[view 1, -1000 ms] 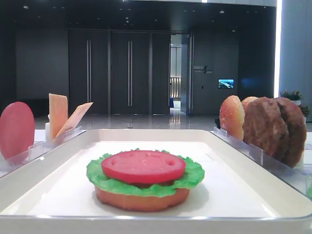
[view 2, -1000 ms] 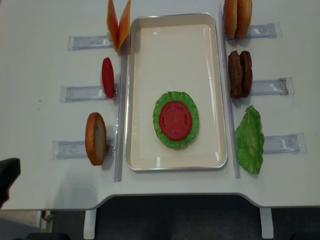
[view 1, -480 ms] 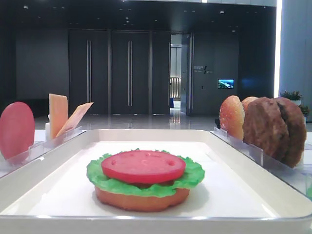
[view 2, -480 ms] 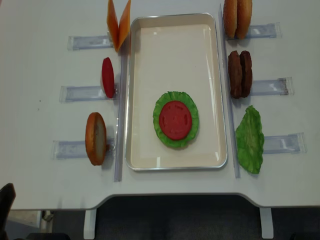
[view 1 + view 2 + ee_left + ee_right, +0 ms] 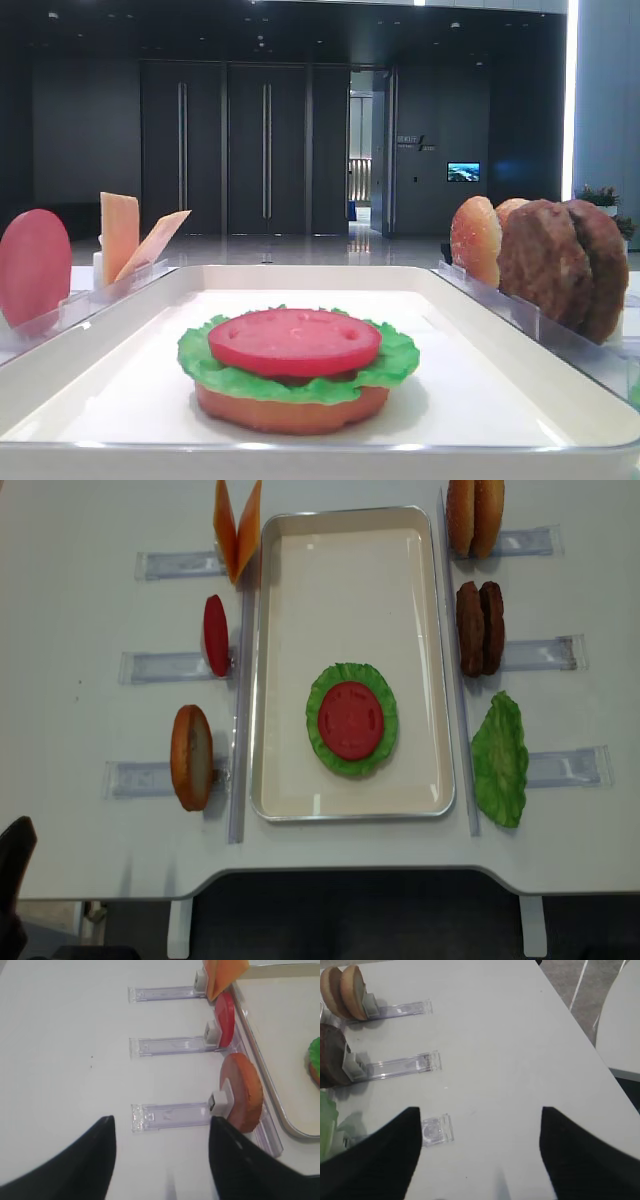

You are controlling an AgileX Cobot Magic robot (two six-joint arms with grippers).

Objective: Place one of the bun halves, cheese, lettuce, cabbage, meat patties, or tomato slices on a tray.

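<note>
The white tray (image 5: 345, 590) holds a stack: a flat bun half (image 5: 290, 410), ruffled lettuce (image 5: 325, 748) and a tomato slice (image 5: 350, 720) on top. Left of the tray stand cheese (image 5: 237, 525), a second tomato slice (image 5: 215, 635) and a bun half (image 5: 191, 757). To its right are bun halves (image 5: 474, 517), meat patties (image 5: 480, 627) and a green leaf (image 5: 500, 758). My left gripper (image 5: 162, 1160) is open and empty over bare table near the bun half (image 5: 242, 1092). My right gripper (image 5: 480, 1155) is open and empty over the table's right side.
Clear plastic holders (image 5: 165, 666) lie in rows on both sides of the tray, one (image 5: 170, 1115) just ahead of the left fingers. The table's right edge (image 5: 580, 1025) and front edge (image 5: 330, 870) are close. A dark part of the left arm (image 5: 12, 865) shows at the front left corner.
The dark part of the left arm has drawn back toward the front left corner of the overhead view. Everything on the tray and table is still.
</note>
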